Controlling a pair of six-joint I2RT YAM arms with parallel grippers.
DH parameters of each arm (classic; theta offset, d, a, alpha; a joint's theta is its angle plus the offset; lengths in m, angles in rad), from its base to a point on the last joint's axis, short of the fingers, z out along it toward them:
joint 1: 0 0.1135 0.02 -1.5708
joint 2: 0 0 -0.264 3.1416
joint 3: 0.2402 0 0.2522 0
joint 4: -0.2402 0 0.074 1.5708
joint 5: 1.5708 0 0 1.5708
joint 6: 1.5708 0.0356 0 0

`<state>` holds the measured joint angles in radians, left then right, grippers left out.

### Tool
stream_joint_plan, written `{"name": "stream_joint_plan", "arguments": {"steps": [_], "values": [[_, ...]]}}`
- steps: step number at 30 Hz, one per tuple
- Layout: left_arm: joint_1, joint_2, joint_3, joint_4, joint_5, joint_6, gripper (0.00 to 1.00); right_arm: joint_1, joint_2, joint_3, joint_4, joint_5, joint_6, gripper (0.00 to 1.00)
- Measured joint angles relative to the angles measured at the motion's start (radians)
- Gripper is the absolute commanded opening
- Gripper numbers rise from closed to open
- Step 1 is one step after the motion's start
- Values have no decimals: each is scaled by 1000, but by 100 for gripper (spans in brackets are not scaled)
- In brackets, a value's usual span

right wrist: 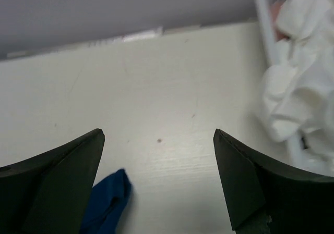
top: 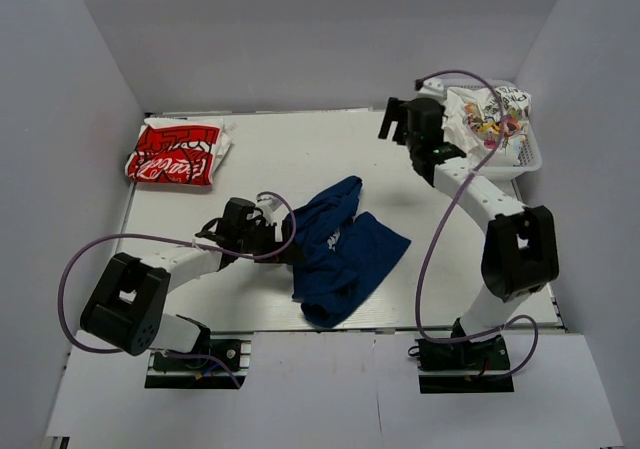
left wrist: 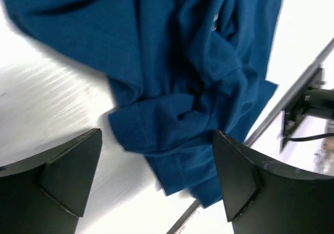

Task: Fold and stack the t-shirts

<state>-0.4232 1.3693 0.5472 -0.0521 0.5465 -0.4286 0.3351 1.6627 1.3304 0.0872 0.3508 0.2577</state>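
A navy blue t-shirt (top: pixel 345 254) lies crumpled at the middle of the table. My left gripper (top: pixel 287 246) is open at its left edge. In the left wrist view the shirt (left wrist: pixel 177 77) bunches between and beyond the open gripper (left wrist: pixel 156 163), and nothing is gripped. A folded red-and-white lettered t-shirt (top: pixel 178 152) lies at the far left. White t-shirts with colourful prints (top: pixel 490 117) are heaped in the basket. My right gripper (top: pixel 397 119) is open and empty, raised over the far table. Its wrist view (right wrist: pixel 158 161) shows bare table, a blue shirt tip (right wrist: pixel 107 205) and the white shirts (right wrist: pixel 297 98).
A white plastic lattice basket (top: pixel 530 159) stands at the far right corner; its rim shows in the right wrist view (right wrist: pixel 261 15). Grey walls close in the table on three sides. The near table edge and the right arm's base (left wrist: pixel 308 103) show in the left wrist view.
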Motion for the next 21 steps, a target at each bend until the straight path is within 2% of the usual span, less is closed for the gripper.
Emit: {"name": "stream_joint_plan", "arguments": {"steps": [3, 5, 6, 7, 8, 12, 16, 17, 19, 20, 21], "values": [[-3, 21, -2, 50, 23, -29, 78, 60, 67, -16, -34, -18, 33, 91], [-4, 34, -2, 83, 34, -50, 58, 98, 104, -47, -40, -39, 56, 91], [-4, 40, -2, 93, 40, -55, 37, 116, 122, -63, -39, -55, 67, 91], [-4, 44, -2, 102, 47, -59, 25, 130, 139, -78, -39, -71, 77, 91], [-5, 49, -2, 111, 54, -64, 0, 141, 155, -88, -41, -91, 88, 91], [-5, 52, -2, 116, 68, -69, 0, 179, 229, -97, -41, -127, 129, 88], [-5, 11, -4, 97, 46, -76, 0, 197, 267, -97, -45, -138, 170, 71], [-5, -14, -5, 86, 33, -77, 0, 200, 274, -97, -50, -138, 180, 54], [-5, -71, -5, 65, 5, -77, 0, 204, 291, -96, -65, -145, 203, 31], [-5, -97, -5, 56, -11, -77, 0, 205, 299, -96, -70, -149, 207, 9], [-5, -124, -5, 44, -29, -76, 0, 206, 306, -96, -74, -152, 218, 0]]}}
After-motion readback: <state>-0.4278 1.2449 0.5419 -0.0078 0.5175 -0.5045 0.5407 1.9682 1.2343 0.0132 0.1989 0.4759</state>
